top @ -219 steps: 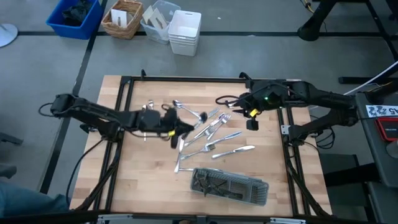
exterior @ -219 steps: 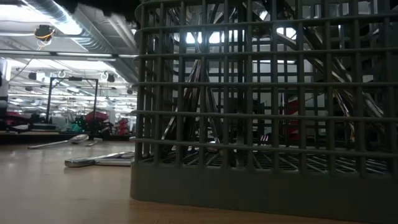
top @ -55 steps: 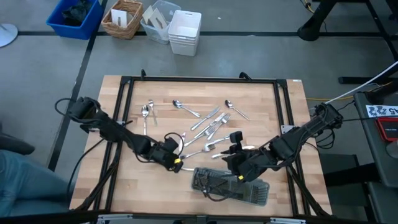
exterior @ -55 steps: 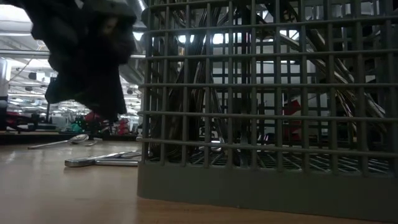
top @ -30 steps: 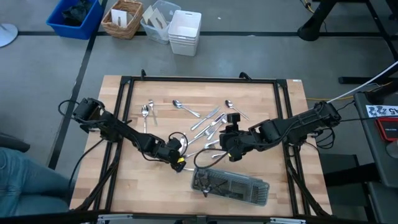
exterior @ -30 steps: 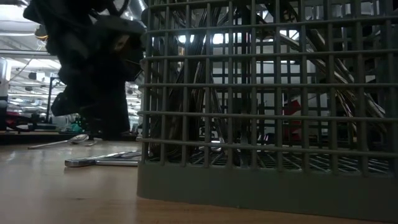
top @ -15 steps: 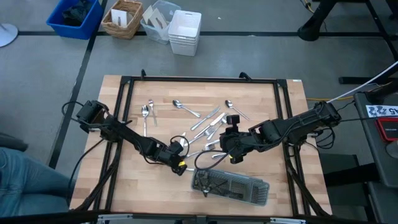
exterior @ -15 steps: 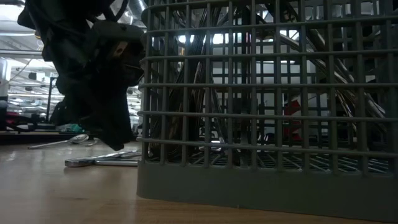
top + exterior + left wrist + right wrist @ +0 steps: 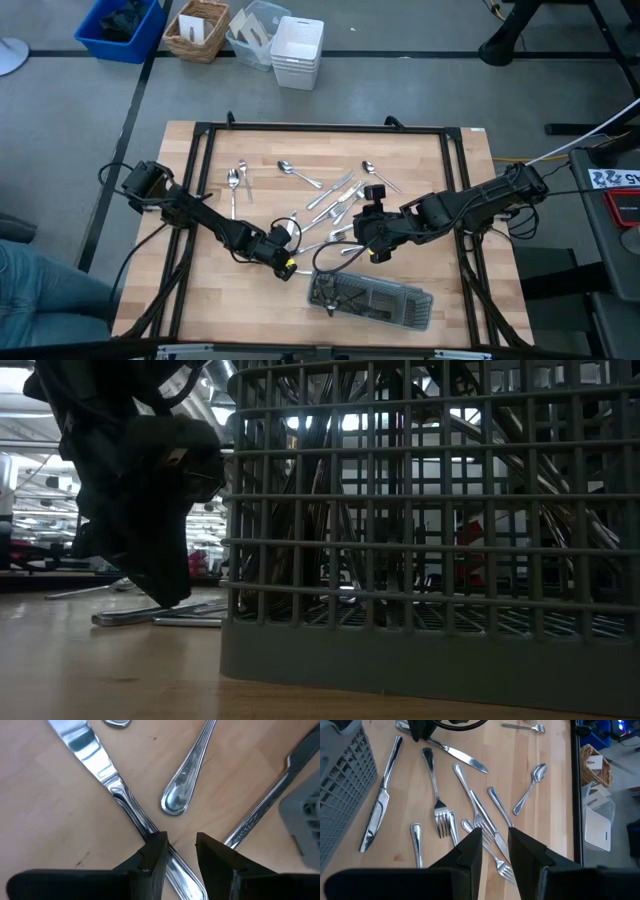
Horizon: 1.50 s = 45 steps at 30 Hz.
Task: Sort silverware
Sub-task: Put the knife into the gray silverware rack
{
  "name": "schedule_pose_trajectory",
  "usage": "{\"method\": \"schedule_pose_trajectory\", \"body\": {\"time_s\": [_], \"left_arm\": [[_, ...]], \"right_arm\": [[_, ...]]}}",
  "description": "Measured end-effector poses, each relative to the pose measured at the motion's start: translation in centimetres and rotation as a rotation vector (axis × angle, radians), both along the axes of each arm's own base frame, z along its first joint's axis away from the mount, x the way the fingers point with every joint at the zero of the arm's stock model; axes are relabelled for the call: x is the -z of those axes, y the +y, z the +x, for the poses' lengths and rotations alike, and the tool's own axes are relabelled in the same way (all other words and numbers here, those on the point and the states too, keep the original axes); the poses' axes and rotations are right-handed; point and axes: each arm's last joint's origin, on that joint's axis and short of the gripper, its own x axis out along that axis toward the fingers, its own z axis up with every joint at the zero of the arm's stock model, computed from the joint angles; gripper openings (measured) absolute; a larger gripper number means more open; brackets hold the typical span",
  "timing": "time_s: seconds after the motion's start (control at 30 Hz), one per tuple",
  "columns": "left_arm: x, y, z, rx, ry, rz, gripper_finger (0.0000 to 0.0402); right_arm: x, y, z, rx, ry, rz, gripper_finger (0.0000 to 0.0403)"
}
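Straddling a knife (image 9: 125, 805) handle, my left fingers (image 9: 152, 857) stand parted on either side of it, low on the surface (image 9: 220, 300); I cannot tell whether they pinch it. That knife lies flat, long axis diagonal, blade pointing away from my wrist. The remaining silverware (image 9: 335, 200) lies scattered mid-surface, behind the grey tray (image 9: 372, 299). My right fingers (image 9: 472, 852) hover slightly spread above the forks, empty, arm stretched high from the right.
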Motion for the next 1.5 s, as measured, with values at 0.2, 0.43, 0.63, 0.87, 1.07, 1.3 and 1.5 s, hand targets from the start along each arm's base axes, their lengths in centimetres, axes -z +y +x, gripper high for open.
{"method": "schedule_pose_trajectory", "body": {"time_s": [0.2,0.43,0.63,0.87,1.07,1.3,1.5], "left_arm": [[-0.4,0.4,-0.9,0.014,0.071,0.028,0.0100],[-2.0,1.0,-2.4,0.024,0.121,0.049,0.0084],[-2.4,1.6,-3.1,0.012,0.163,0.082,0.0062],[-1.6,2.2,-2.6,0.119,0.186,0.206,0.0069],[-1.0,2.9,-2.2,0.115,0.207,0.217,0.0114],[-1.1,3.6,-1.8,0.066,0.191,0.196,0.0158],[-1.1,4.2,-1.6,0.036,0.193,0.193,0.0163]], "right_arm": [[0.0,0.0,0.0,0.006,-0.003,0.005,0.0095],[0.0,0.0,0.0,0.007,-0.003,0.006,0.0095],[0.0,0.0,0.0,0.007,-0.004,0.007,0.0095],[0.0,0.0,0.1,0.007,-0.009,0.009,0.0095],[0.0,0.0,0.1,0.008,-0.010,0.010,0.0095],[0.0,0.0,0.1,0.007,-0.010,0.010,0.0095],[0.0,0.0,0.1,0.007,-0.009,0.010,0.0095]]}}
